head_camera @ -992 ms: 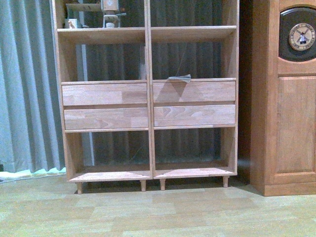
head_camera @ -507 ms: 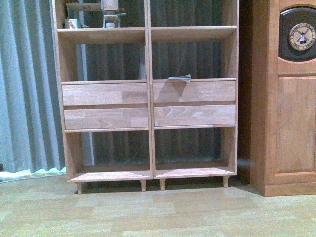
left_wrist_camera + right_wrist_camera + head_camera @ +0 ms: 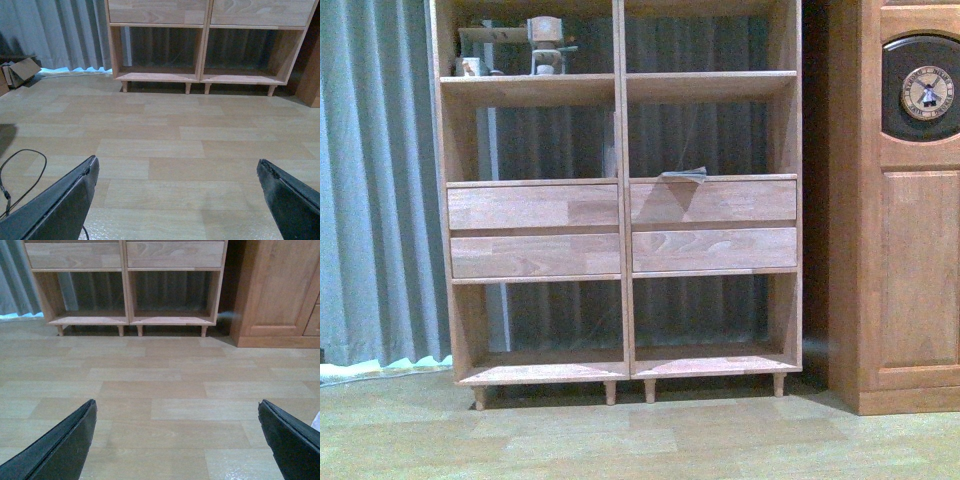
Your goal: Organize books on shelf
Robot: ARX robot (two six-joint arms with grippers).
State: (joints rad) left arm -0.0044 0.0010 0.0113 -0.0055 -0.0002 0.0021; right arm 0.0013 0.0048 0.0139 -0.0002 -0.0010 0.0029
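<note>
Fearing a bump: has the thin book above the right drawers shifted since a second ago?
No. The book keeps its spot over the upper right drawer; both sit lower in frame together, so the camera moved.

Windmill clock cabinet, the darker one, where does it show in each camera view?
Front view: cabinet fills the right side, beside the bookcase.
Left wrist view: only a sliver of cabinet at the frame edge, past the bookcase.
Right wrist view: cabinet door and base, beside the bookcase.
Shared landmark: the bookcase's end peg leg.
</note>
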